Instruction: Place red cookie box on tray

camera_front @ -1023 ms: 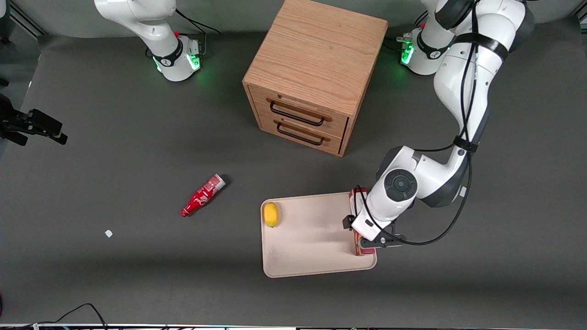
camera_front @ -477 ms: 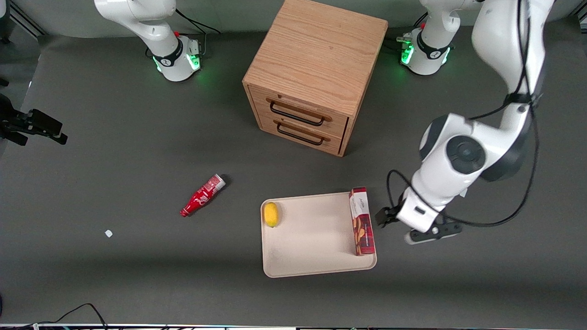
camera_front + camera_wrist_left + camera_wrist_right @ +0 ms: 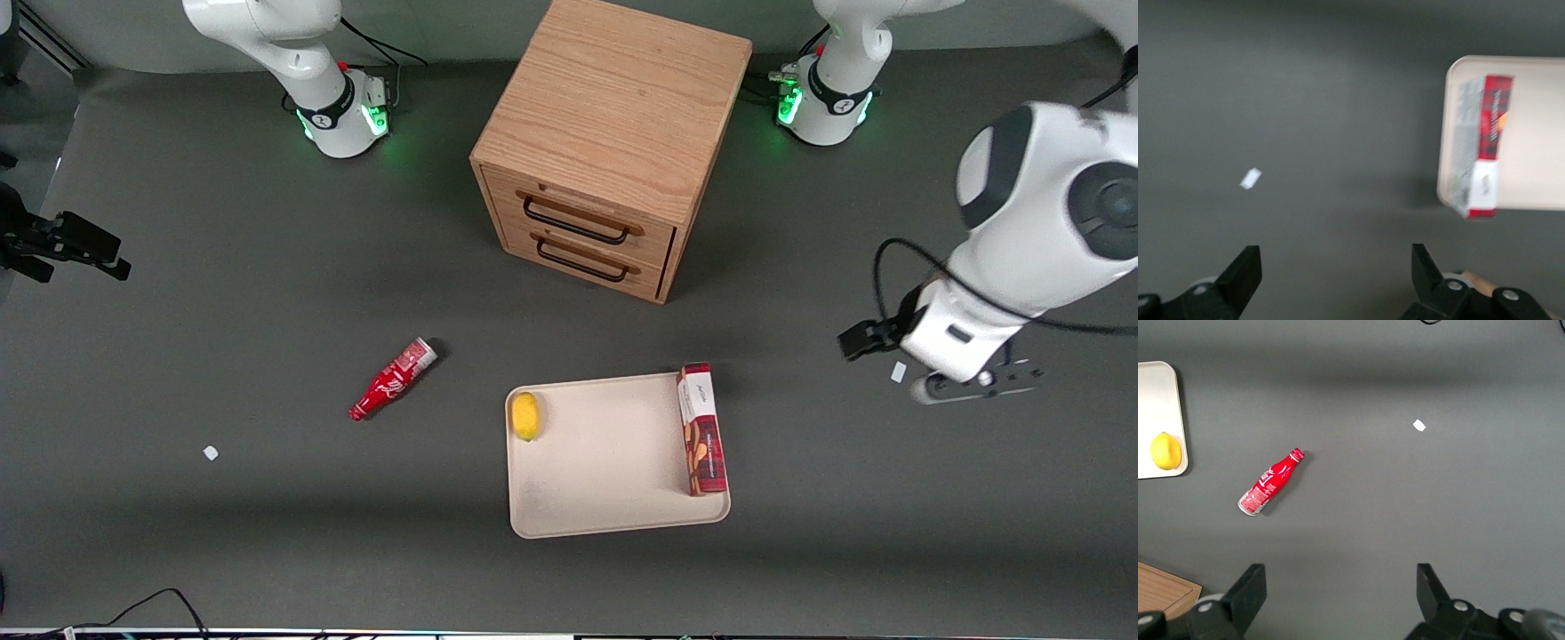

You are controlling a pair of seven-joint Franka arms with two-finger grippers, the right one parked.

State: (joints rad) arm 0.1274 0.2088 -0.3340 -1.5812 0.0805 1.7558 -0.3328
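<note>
You have the red cookie box (image 3: 702, 428) lying on the tray (image 3: 605, 462), along the tray's edge toward the working arm's end of the counter (image 3: 267, 498). Its white-panel end points toward the wooden drawer cabinet (image 3: 613, 142) and reaches past the tray's rim there; the dark-red end with the cookie pictures lies nearer the front camera. In the left wrist view you see the same box (image 3: 1481, 147) resting lengthwise by the rim of the tray (image 3: 1531, 133), white panel just over the edge.

Your tool (image 3: 973, 384) hangs above bare counter, well apart from the tray and farther toward the working arm's end. In the left wrist view its two black fingers (image 3: 1241, 277) stand spread wide, with nothing between them, only grey counter below the tool (image 3: 1335, 277). A small white scrap (image 3: 1250, 178) lies on the counter under it; in the front view you find that scrap (image 3: 898, 372) just beside the wrist.

A yellow lemon (image 3: 526, 415) sits on the tray at the edge toward the parked arm's end, well apart from the box. A red bottle (image 3: 392, 379) lies on its side on the counter, farther toward the parked arm's end, and another white scrap (image 3: 210, 452) lies farther that way again. The cabinet's two drawers, each with a dark handle (image 3: 578, 222), are shut.
</note>
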